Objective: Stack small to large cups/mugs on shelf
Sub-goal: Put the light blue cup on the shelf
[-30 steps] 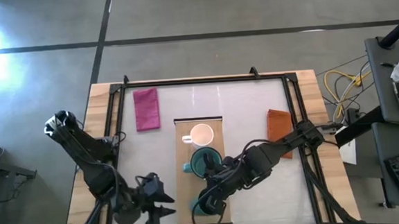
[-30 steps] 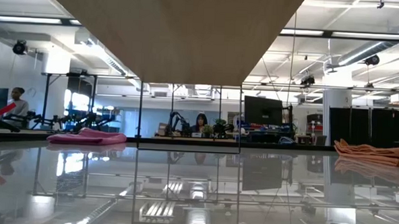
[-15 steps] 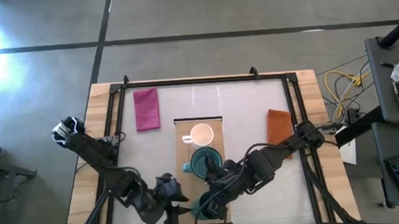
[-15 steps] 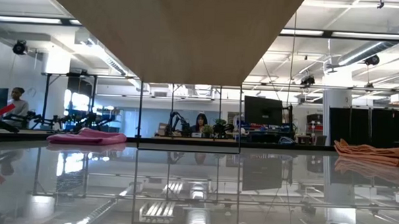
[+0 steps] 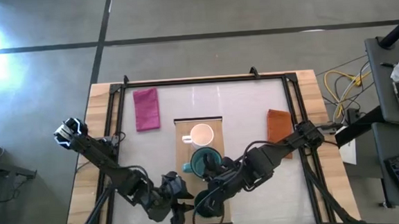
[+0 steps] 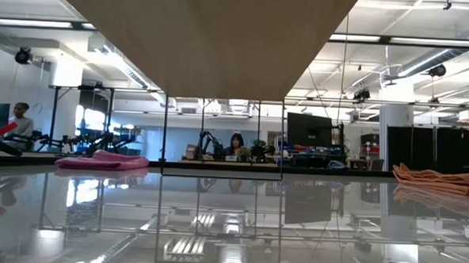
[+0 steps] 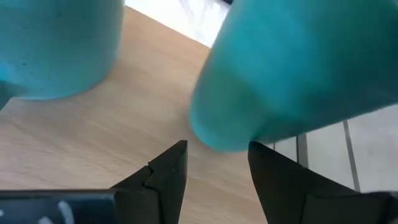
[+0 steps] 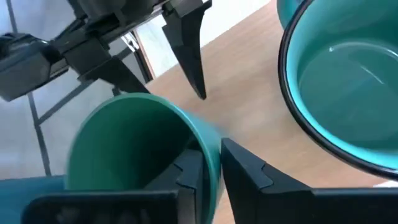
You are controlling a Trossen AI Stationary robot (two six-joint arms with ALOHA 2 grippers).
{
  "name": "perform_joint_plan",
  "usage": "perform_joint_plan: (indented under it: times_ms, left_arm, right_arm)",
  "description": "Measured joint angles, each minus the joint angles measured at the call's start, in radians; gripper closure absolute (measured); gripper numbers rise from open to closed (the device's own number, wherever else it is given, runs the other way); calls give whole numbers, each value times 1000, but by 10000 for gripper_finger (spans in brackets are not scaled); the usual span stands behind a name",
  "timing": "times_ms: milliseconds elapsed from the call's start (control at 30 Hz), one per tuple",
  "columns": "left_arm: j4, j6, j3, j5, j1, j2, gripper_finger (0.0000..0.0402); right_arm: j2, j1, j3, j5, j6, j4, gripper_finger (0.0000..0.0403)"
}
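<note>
The small dark green cup (image 5: 206, 204) is at the near end of the light-wood shelf (image 5: 216, 128), in my right gripper (image 5: 210, 195), which is shut on it. In the right wrist view the cup (image 8: 134, 146) tilts with its mouth toward the camera. The teal mug (image 5: 204, 161) and the cream-white mug (image 5: 202, 135) stand on their bases farther along the shelf. My left gripper (image 5: 189, 211) is open just left of the green cup, its fingers pointing at the cup's lower wall (image 7: 249, 118) without touching. My right gripper has the green cup by its rim and wall (image 8: 208, 140), on the side toward the teal mug. One finger (image 8: 186, 177) is inside the cup and the other (image 8: 249, 171) outside. The cup is tilted; whether its base rests on the shelf I cannot tell.
A magenta cloth (image 5: 146, 108) lies left of the shelf and an orange cloth (image 5: 278, 124) lies right of it. A black frame (image 5: 197, 79) runs round the white tabletop. The low view shows the shelf's underside (image 6: 199, 35), the tabletop with both cloths and the room beyond.
My left gripper has moved along the near edge toward the table's right, from the bare tabletop up to the shelf's left side next to the green cup. The right gripper and the cup have stayed at the shelf's near end.
</note>
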Motion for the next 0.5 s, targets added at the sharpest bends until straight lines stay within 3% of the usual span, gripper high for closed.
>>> perform_joint_plan:
  times_ms: [267,500]
  left_arm:
    - [-25,0,0,5,0,-6,245]
    - [-197,-43,-1,5,-2,-17,245]
  right_arm:
    - [0,-8,0,14,-2,-14,337]
    - [0,-7,0,14,-2,-15,330]
